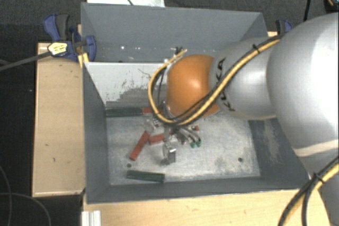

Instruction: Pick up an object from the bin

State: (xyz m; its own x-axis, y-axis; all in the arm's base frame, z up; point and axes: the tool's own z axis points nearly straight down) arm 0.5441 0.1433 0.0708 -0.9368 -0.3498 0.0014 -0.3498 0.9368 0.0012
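Observation:
My gripper (168, 154) hangs low over the middle of the bin floor, below the orange dome on the wrist. Just to its left a red-brown bar (139, 146) lies slanted on the floor. A shorter red-brown piece (157, 138) sits at that bar's upper end, close against the gripper. Small green bits (195, 142) lie just to the gripper's right. Whether anything sits inside the gripper cannot be seen.
A dark green bar (145, 176) lies flat near the front wall. Another dark bar (123, 111) and a small red piece (146, 110) lie along the back left. The arm and its cables cover the bin's upper right.

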